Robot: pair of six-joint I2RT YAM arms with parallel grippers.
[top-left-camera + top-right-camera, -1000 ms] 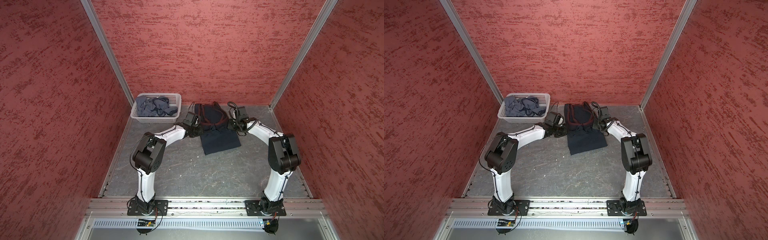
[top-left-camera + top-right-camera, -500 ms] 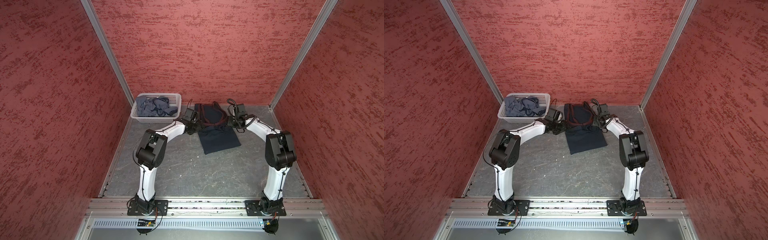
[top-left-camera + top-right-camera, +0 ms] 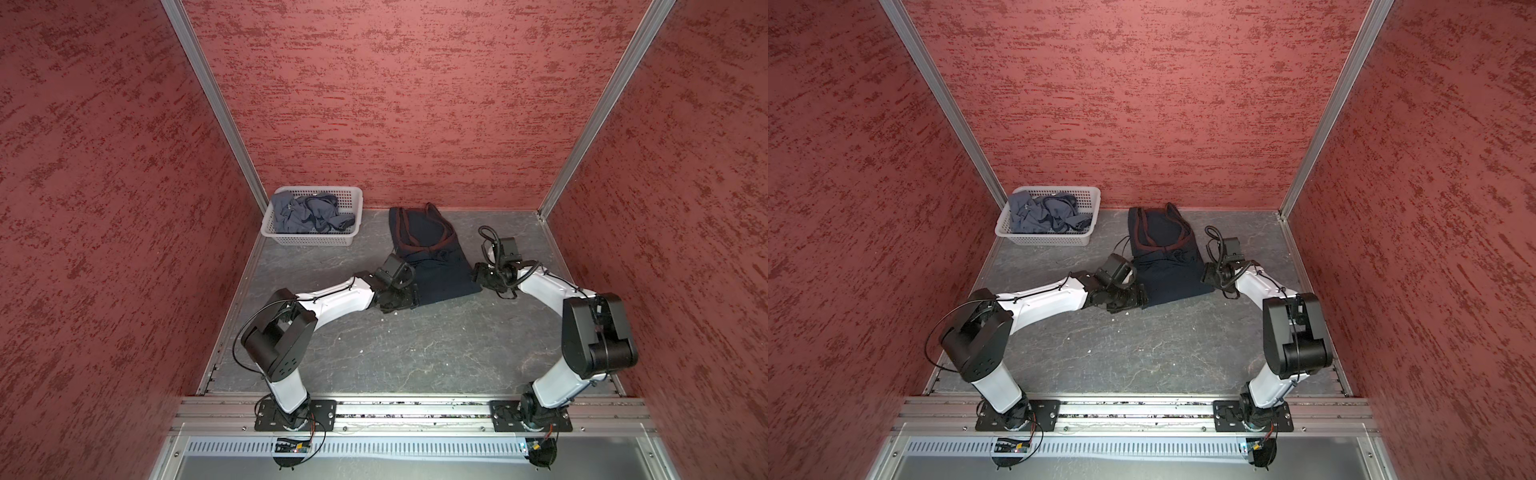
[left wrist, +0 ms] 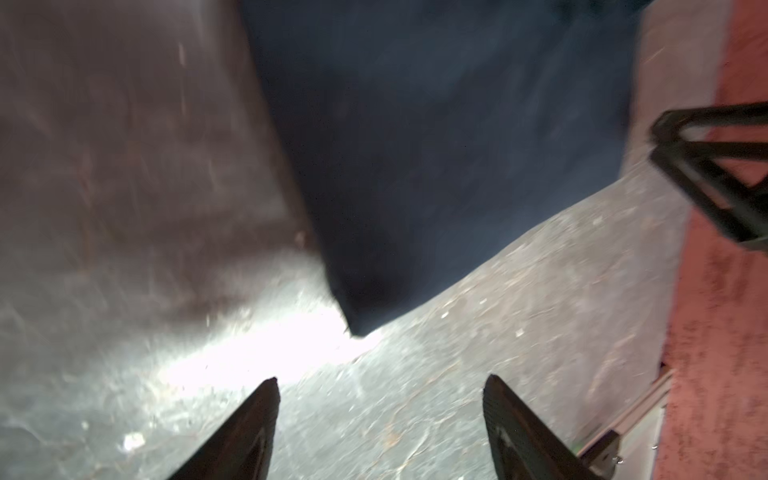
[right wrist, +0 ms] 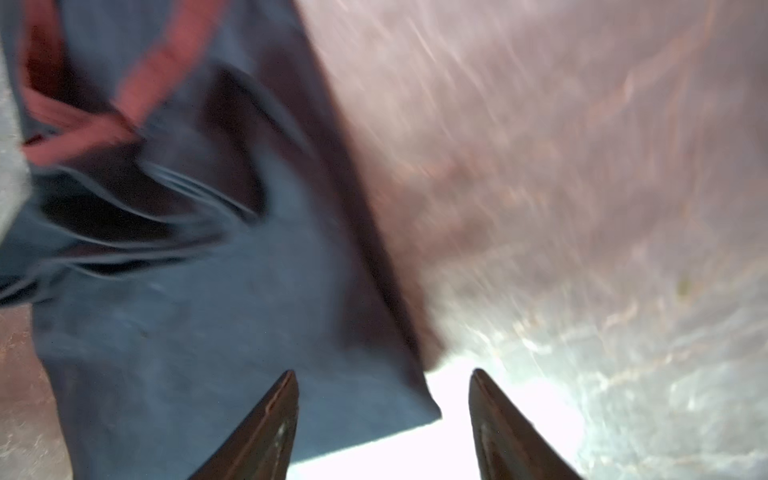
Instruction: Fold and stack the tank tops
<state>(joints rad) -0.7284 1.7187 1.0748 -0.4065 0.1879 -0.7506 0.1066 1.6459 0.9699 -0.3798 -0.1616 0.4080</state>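
A dark navy tank top with maroon trim lies flat at the back middle of the table, straps toward the far wall. My left gripper stands open just off its near left corner, only bare table between the fingers. My right gripper is open at the near right corner, and that corner of cloth lies under the gap between its fingers. A slate grey-blue tank top sits crumpled in the basket.
The white perforated basket stands in the back left corner. Red textured walls close in the left, right and far sides. Grey table stretches from the navy top to the arm bases at the front rail.
Both grippers have gone from shut to open. Both arms have drawn back from the middle of the navy top to its near corners. The top lies as before.
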